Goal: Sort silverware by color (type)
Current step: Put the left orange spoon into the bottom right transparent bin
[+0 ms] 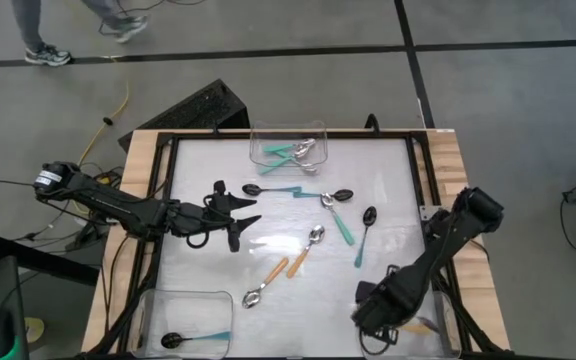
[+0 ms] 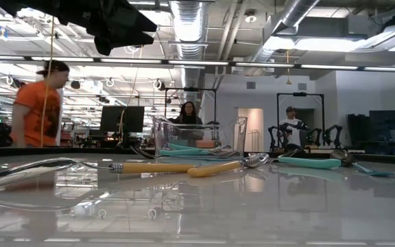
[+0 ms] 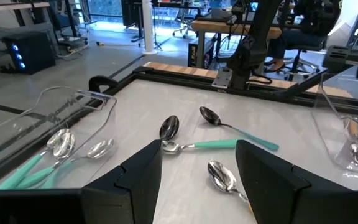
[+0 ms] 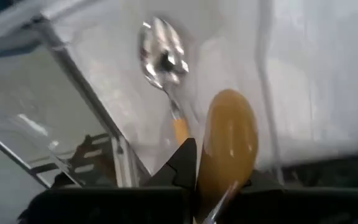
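Clamped in the right gripper's point(image 4: 194, 180) fingers, an orange spoon point(image 4: 227, 146) hung over the bin point(image 1: 446, 318) at the table's point(image 1: 198, 270) near right corner, one spoon point(image 4: 163, 56) already inside. Next: release. The left gripper point(image 1: 236, 215), fingers apart, hovered mid-table near the loose spoons point(image 1: 313, 240).

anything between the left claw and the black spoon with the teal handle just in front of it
Nothing visible. The open left claw hovers over bare tabletop, and the black-bowled, teal-handled spoon lies just beyond its fingertips with only clear white surface between them. The other loose spoons lie farther along the table.
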You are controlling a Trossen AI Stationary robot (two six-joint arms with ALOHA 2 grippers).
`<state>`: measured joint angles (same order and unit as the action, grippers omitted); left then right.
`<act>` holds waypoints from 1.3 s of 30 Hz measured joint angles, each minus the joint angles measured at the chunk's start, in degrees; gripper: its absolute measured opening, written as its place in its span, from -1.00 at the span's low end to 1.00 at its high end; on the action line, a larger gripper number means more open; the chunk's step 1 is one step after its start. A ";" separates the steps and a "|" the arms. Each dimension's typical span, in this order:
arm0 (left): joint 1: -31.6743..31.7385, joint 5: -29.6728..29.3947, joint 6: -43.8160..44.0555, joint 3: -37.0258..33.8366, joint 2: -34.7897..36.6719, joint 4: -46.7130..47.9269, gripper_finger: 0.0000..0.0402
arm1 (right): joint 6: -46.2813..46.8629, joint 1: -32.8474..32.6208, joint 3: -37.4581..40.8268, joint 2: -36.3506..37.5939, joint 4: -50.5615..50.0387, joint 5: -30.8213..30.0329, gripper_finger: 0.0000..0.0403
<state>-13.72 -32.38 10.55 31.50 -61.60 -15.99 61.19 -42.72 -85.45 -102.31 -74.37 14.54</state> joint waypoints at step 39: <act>-0.02 -0.77 -0.13 -0.01 0.00 0.27 -0.06 | 0.03 -5.91 8.20 -0.17 12.15 -9.93 -0.78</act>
<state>-13.74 -33.15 10.41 31.48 -61.61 -15.73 61.22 -48.63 -77.25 -102.48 -62.22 4.61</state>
